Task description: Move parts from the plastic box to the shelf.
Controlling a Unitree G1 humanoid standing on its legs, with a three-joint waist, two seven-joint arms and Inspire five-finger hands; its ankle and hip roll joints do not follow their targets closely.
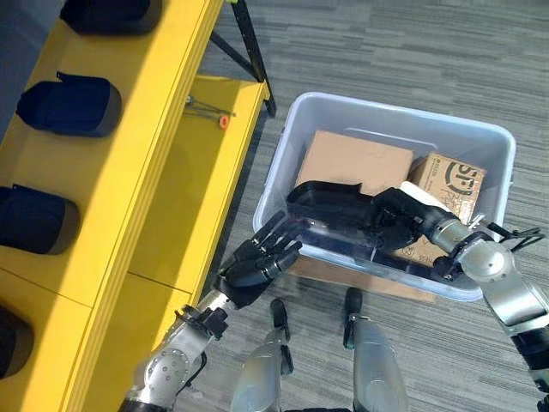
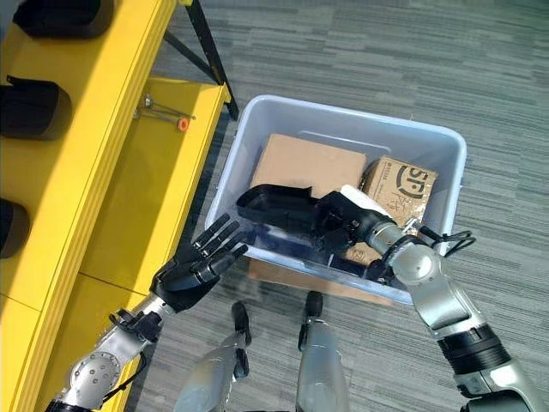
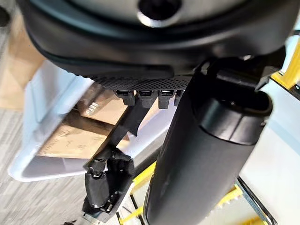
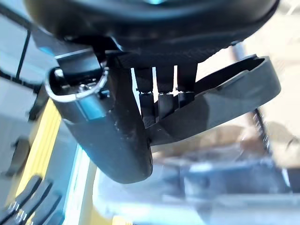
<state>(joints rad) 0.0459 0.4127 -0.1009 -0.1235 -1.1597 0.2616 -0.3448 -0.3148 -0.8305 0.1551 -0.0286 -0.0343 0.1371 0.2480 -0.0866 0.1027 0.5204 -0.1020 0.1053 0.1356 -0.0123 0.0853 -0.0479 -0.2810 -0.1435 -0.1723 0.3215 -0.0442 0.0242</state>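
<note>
Black part [image 1: 330, 199], long and curved, lifted partly above the contents of the plastic box [image 1: 283, 159], clasped at its 3 o'clock end by the right hand [image 1: 396, 219], fingers curled round it. Beneath and behind it, cardboard boxes [image 1: 356, 160] left inside toward 12 and 2 o'clock. Left hand [image 1: 257, 262] outside the box wall at 8 o'clock, fingers straight and spread, holding nothing, apparently ready to help. Yellow shelf [image 1: 163, 112] at 9 o'clock, several dark parts [image 1: 69, 105] already lying along its upper level; lower level bare near the box apart from a small tool [image 1: 208, 110]. Judged partway through: this part not yet out. Box rim to clear first, then a short open gap of floor [image 1: 412, 51] to the shelf edge.
</note>
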